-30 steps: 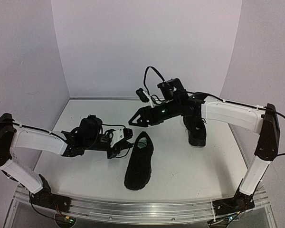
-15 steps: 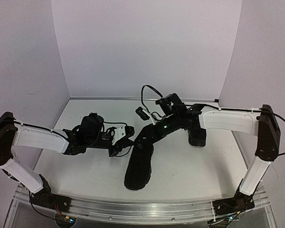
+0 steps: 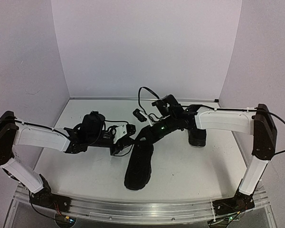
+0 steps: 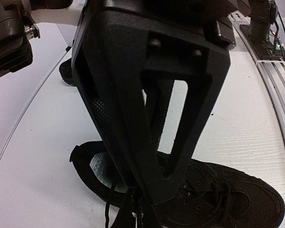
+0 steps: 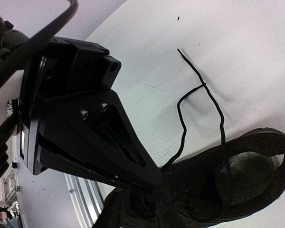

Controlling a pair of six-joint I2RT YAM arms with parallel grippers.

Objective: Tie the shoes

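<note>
The right tool (image 3: pixel 140 138) is now sitting low over the lacing of the near shoe (image 3: pixel 137 166). A second ago it was hanging above and behind that shoe with its jaws spread. Those jaws have drawn together as it came down. Its wrist view shows the fingertips almost meeting on the laced top of the shoe. Whether a lace is caught between them I cannot tell.

The left tool (image 3: pixel 124 141) is holding its station just left of the same shoe's opening. Its jaws are pressed together as before. Lace strands are running beside its tips in its own view. A grip on one cannot be confirmed.

The near shoe is lying in the middle of the desk (image 3: pixel 190 166), toe towards the arm bases. Its pale insole (image 4: pixel 100 167) is showing at the open heel. Two loose lace (image 5: pixel 180 110) ends are trailing off the shoe across the bare desk. The second shoe (image 3: pixel 197 136) is standing apart at the back right, under the right arm, and neither tool is touching it.

Finding: both tools are now at one shoe. That suggests the right one is taking up a lace. No knot or bow is visible, so the tying appears to be at an early stage.
</note>
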